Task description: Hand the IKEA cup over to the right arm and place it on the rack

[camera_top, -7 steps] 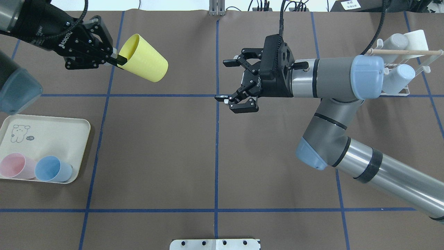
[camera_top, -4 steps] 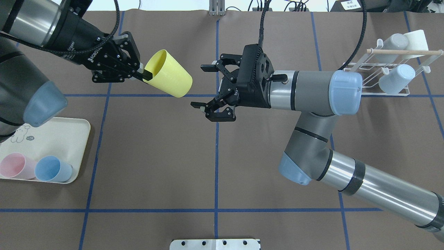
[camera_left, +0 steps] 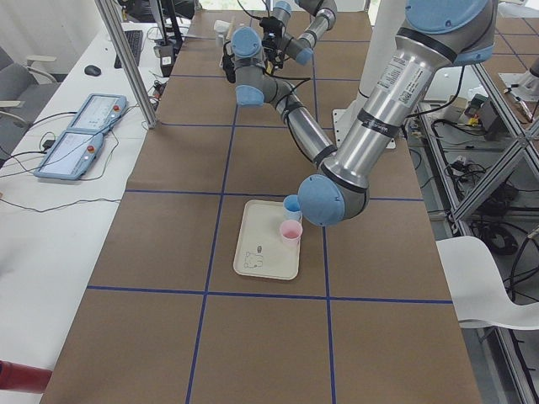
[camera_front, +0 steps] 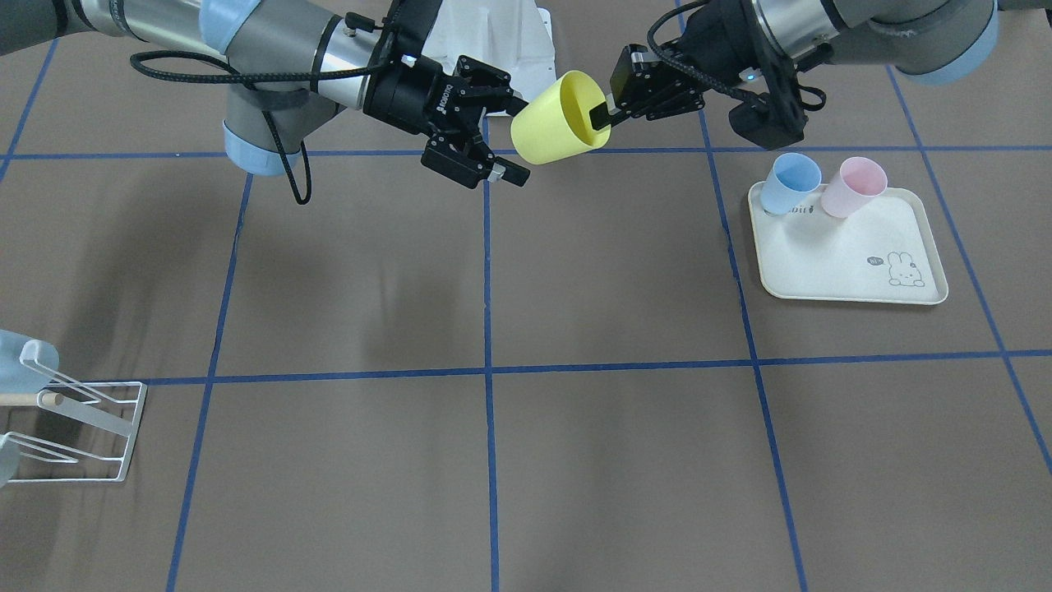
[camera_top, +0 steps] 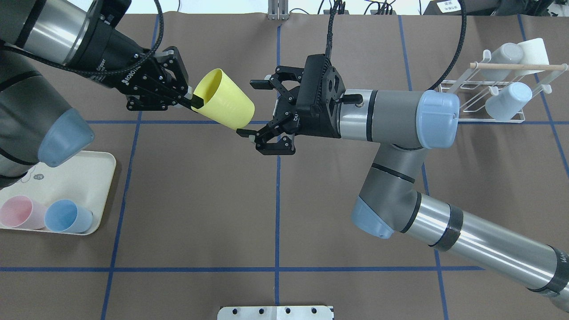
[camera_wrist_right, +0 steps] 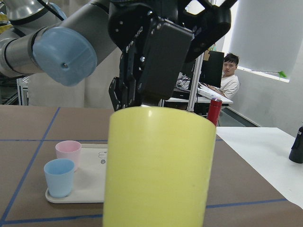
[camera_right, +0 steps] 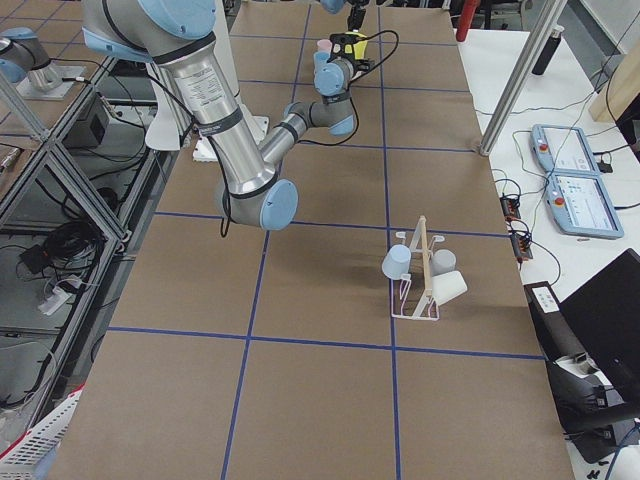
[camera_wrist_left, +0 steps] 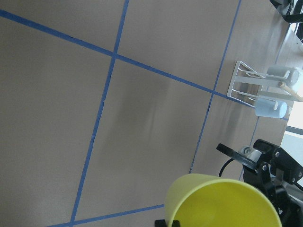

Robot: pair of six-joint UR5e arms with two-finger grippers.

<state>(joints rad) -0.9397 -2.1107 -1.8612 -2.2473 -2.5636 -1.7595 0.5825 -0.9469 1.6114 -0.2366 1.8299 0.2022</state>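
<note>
Your yellow cup point(camera_top: 224, 98) is off the table, lying almost sideways in the air, well apart from the rack point(camera_top: 462, 104) and over towards the end of the table opposite it. The left gripper point(camera_top: 195, 101) has it by the rim, clamped with one finger inside the mouth and one outside; you see the inner finger best in the front-facing view, dark against the yellow point(camera_front: 559, 119).

The right arm point(camera_top: 391, 115) reaches out from the rack's side. Its gripper point(camera_top: 250, 108) is spread wide, one finger either side of the cup's closed base. From overhead you cannot tell whether the fingers touch the cup wall.

The right wrist camera gives you what the fixed views do not. The cup's side wall point(camera_wrist_right: 158, 165) fills the lower middle of the frame, with the left gripper black behind it. A person point(camera_wrist_right: 229, 78) sits at a desk further back.

The left wrist camera looks past the cup's mouth point(camera_wrist_left: 222, 201) to the rack point(camera_wrist_left: 246, 85), where a pale blue cup hangs.

Overhead, the rack holds three cups, two whitish ones point(camera_top: 506, 53) and the pale blue one point(camera_top: 509, 100). The cream tray point(camera_top: 66, 164), at the table's far end from the rack, carries a pink cup point(camera_top: 18, 212) and a blue cup point(camera_top: 66, 216).
</note>
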